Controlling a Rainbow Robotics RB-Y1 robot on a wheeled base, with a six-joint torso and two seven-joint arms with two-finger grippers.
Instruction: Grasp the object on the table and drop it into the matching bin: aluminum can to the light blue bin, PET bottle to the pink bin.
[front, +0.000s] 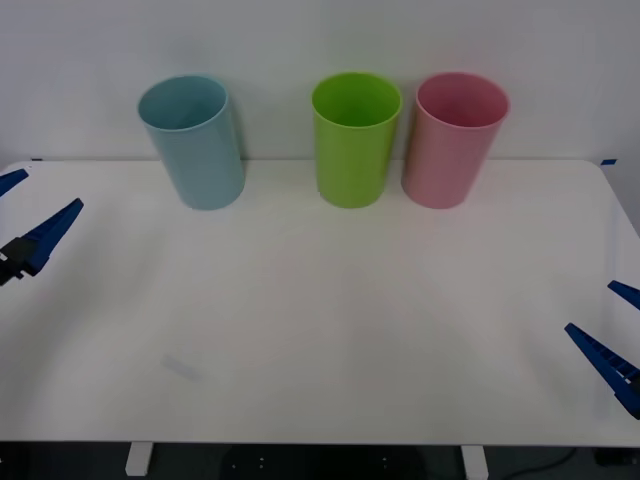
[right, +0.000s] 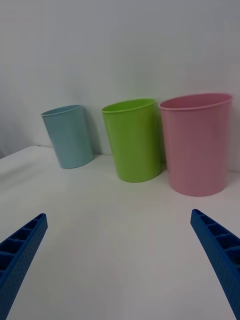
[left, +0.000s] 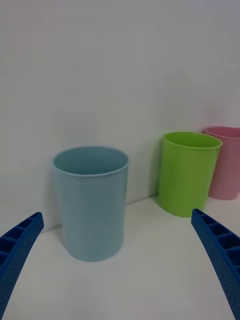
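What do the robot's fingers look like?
Both grippers have bright blue fingers. The left gripper and the right gripper each carry two long, pointed fingers that taper like wedges. Close up, the fingers show ribbed, ladder-like slots along the top and a bumpy dotted texture on their sides.

The light blue bin (front: 193, 140), green bin (front: 354, 137) and pink bin (front: 455, 138) line the table's (front: 320, 330) far edge.
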